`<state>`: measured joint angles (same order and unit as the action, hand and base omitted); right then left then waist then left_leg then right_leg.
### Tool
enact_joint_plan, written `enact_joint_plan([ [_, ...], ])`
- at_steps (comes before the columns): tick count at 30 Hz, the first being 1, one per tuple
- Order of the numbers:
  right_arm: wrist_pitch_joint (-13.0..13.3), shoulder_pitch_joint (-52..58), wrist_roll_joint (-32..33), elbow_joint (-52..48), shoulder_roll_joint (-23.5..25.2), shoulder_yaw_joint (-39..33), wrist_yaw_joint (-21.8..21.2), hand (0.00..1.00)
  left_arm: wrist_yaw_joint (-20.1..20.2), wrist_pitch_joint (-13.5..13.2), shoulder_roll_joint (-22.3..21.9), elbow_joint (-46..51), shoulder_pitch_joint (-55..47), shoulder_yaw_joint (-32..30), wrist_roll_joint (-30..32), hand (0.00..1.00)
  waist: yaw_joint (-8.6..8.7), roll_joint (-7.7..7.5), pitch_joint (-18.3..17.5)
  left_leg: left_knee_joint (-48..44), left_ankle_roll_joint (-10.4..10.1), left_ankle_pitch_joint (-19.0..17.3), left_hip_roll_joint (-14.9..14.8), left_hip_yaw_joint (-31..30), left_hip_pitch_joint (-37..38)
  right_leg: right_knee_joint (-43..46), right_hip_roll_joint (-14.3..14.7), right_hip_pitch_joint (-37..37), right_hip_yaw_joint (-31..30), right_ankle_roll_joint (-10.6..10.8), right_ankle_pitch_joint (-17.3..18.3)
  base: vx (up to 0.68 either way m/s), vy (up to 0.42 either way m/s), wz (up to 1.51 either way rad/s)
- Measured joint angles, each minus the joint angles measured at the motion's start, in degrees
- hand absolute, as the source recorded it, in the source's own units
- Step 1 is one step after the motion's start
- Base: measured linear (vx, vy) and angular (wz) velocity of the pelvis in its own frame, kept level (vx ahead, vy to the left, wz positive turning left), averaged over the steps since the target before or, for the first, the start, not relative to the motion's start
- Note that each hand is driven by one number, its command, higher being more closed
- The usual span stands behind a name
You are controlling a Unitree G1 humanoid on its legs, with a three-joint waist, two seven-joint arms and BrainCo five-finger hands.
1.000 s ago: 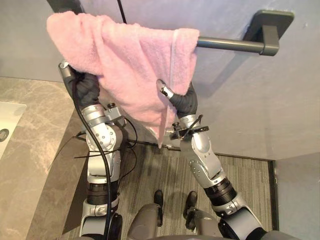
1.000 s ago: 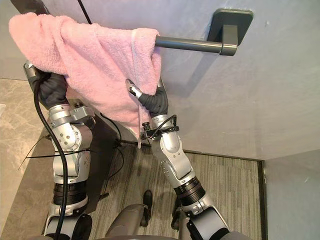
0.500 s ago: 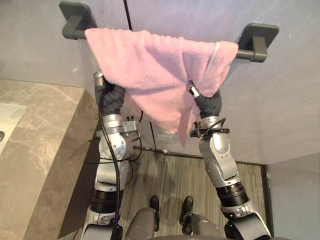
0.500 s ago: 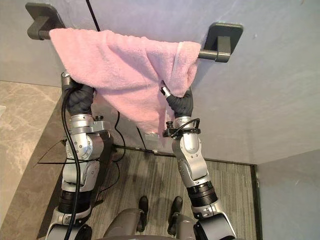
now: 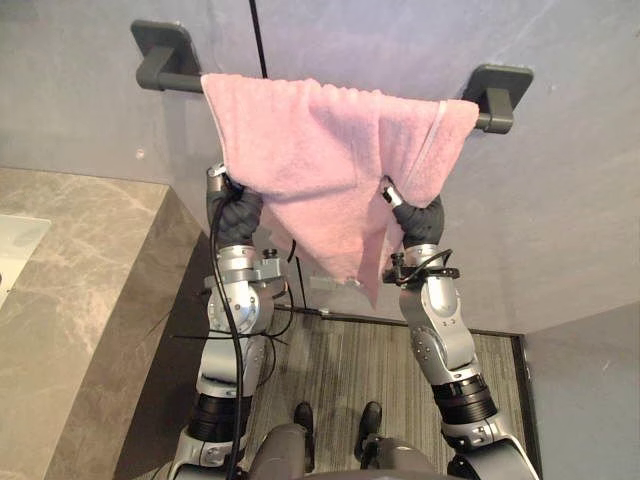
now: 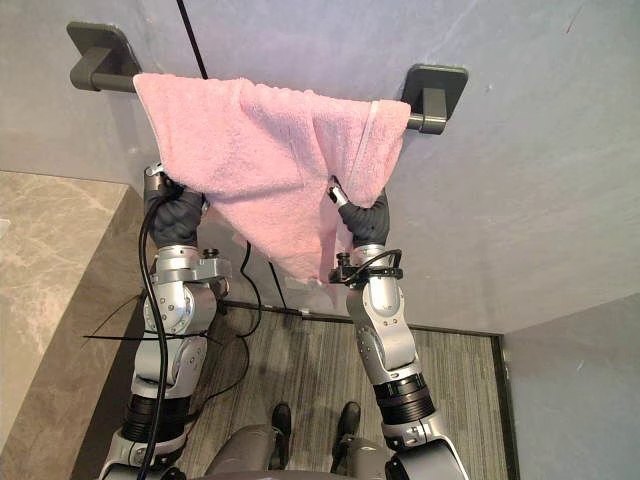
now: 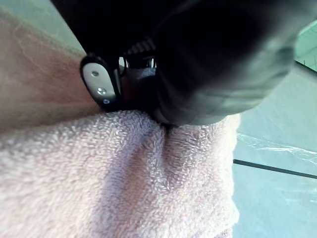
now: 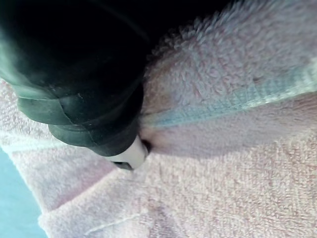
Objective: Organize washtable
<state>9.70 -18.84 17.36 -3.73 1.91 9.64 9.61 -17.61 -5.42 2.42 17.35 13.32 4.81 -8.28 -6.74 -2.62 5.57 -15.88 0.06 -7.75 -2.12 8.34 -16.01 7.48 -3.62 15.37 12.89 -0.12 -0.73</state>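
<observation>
A pink towel (image 5: 320, 160) hangs over the dark grey wall bar (image 5: 185, 83), spread from near the left bracket to the right bracket (image 5: 497, 88), its lower corner dangling to a point. My left hand (image 5: 232, 208) is raised under the towel's left lower edge, with its fingers hidden in the cloth. My right hand (image 5: 418, 215) is up under the right lower edge by the pale hem stripe. In the wrist views the left hand (image 7: 213, 59) and the right hand (image 8: 74, 74) press into the terry cloth (image 8: 237, 163).
A marble-patterned counter (image 5: 70, 300) runs along the left, with the corner of a white basin (image 5: 15, 240) at the far left. The grey wall (image 5: 560, 200) is straight ahead. Striped flooring (image 5: 340, 360) lies below.
The towel has slid from the bar's left end along it up to the right bracket. Both hands went along under it. The camera has also shifted.
</observation>
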Motion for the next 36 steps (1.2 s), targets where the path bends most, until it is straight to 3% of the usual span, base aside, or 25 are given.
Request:
enact_joint_plan([
  [11, -0.22, 2.7, 0.02, 2.68, 1.25, 0.85, -0.96, 0.0, -0.23, 0.22, -1.15, -2.4, -5.39, 0.02, -0.01, 0.0, -0.01, -0.6, -1.08, 0.29, 0.33, -0.34, -0.61, 1.15, 2.13, -0.84, 0.55, -2.38, -0.08, 0.13, -0.13, 0.0, -0.003, -0.01],
  [17, -3.87, 8.57, -0.04, 9.02, 1.56, 1.47, -1.62, 0.0, -0.02, 0.38, -1.69, -4.05, -6.29, -0.14, 0.02, 0.0, -0.05, -0.56, -2.39, 1.09, 0.32, -0.34, -0.81, 1.27, 3.45, -1.78, 0.88, -3.67, -0.03, -0.17, -0.34, 0.0, 0.0, 0.0],
  [20, -4.33, 10.12, -0.27, 9.66, 1.55, 1.47, -2.4, 0.0, 0.43, 0.68, -1.73, -5.19, -8.57, -0.49, 0.06, 0.0, 0.24, -0.63, -2.49, 1.77, 0.31, -0.34, -0.81, 1.36, 4.81, -2.64, 1.06, -5.07, -0.14, -0.27, -0.54, 0.0, 0.0, 0.0],
  [28, -5.8, 15.46, -2.2, 19.13, 0.55, 1.09, -6.65, 0.0, 4.08, 2.69, -1.61, -13.93, -16.77, -2.03, 0.17, 0.0, 1.24, -0.63, -6.56, 4.11, 0.1, -0.16, -0.55, 1.45, 8.16, -5.5, 1.54, -8.33, -0.66, -0.11, -1.07, 0.04, -0.004, -0.02],
  [36, -6.66, 21.87, -2.26, 27.82, -2.5, 2.05, -10.3, 0.0, 8.16, 3.42, -1.61, -23.13, -23.66, -2.66, 0.58, 0.0, 1.81, 0.21, -7.16, 7.63, -0.15, 0.88, 0.59, 1.38, 12.05, -9.99, 1.6, -12.16, -1.95, 0.43, -3.42, 0.0, 0.008, -0.06],
])
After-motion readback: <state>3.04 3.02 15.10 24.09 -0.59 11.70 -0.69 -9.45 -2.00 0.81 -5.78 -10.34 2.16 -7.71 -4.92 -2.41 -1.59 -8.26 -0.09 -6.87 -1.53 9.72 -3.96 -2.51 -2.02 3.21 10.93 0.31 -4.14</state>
